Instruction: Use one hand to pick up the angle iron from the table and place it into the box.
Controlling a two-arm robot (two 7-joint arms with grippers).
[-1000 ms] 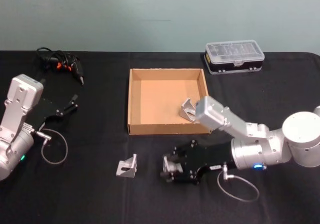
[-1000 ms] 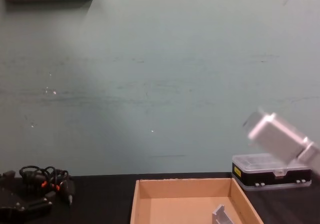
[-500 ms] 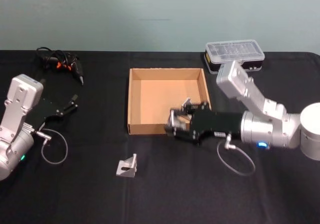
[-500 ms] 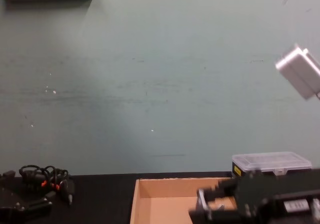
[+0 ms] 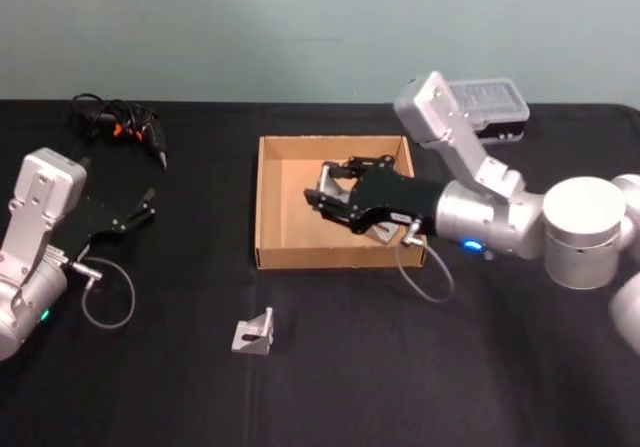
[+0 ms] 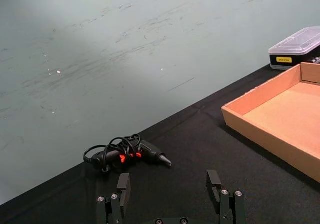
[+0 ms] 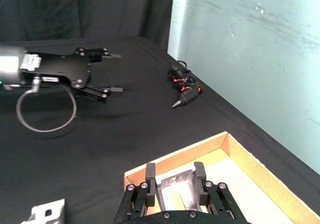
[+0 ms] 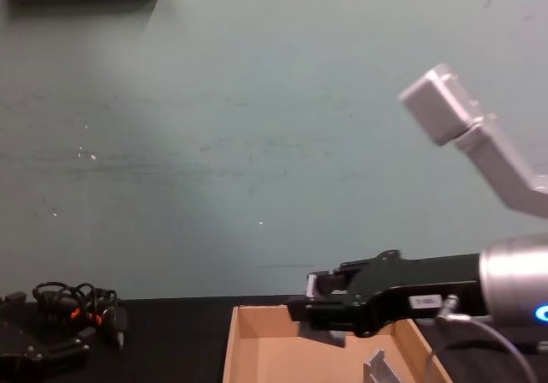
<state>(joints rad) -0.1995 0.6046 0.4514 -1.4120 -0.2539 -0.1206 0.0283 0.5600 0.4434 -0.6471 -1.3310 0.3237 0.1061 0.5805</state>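
Gripping angle iron (image 7: 176, 184) over box (image 5: 268, 207): right gripper (image 5: 318, 187) | second bracket (image 8: 378, 368) partly hidden beneath it, probably same type | left gripper (image 5: 146, 207) parked, fingers apart

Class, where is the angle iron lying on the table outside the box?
Head view: the angle iron lies on the table, nearer the robot than the box, off its front left corner.

Three angle irons (image 5: 255, 332) (image 7: 175, 183) (image 8: 381, 368); one box (image 5: 262, 207); one clear-lidded case (image 5: 488, 102); one corded tool (image 5: 125, 127); two grippers (image 6: 168, 179) (image 5: 320, 185)
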